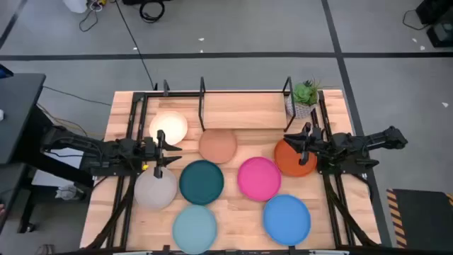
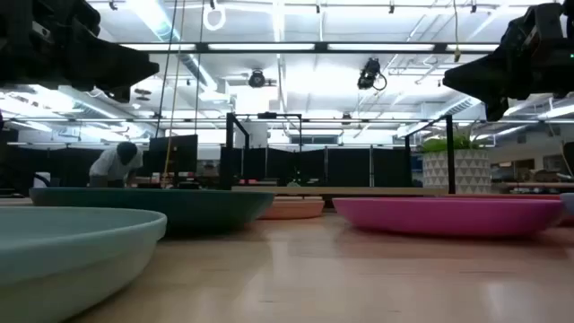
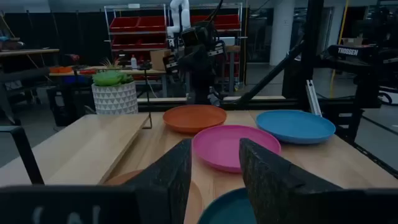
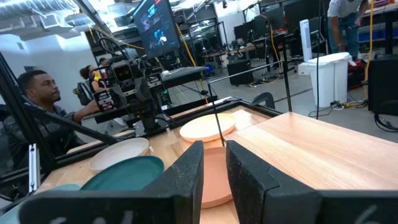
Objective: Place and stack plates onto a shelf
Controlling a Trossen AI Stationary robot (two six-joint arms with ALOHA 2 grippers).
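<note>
1. Nearest the front edge of the wooden surface [image 1: 233, 219] lie the pale teal plate [image 1: 195, 228] and the bright blue plate [image 1: 287, 218], well apart from each other.
2. One row back sit the grey plate [image 1: 154, 190], the dark teal plate [image 1: 202, 181] and the magenta plate [image 1: 259, 177], side by side.
3. The left hand [image 1: 160, 152] hovers over the gap between the grey plate and the cream plate [image 1: 172, 126], its fingers [image 3: 168, 177] released, with a clear gap between them.
4. The right hand [image 1: 306, 145] hangs over the orange plate [image 1: 291, 159], fingers [image 4: 186, 171] slightly parted, grasping nothing.
5. The peach-tan plate [image 1: 217, 144] lies in the middle, just in front of the shelf.
6. The shelf [image 1: 202, 95], black rods with upright posts, stands along the far edge; the cream plate rests at its left end.
7. A potted plant [image 1: 305, 98] stands at the far right corner.
</note>
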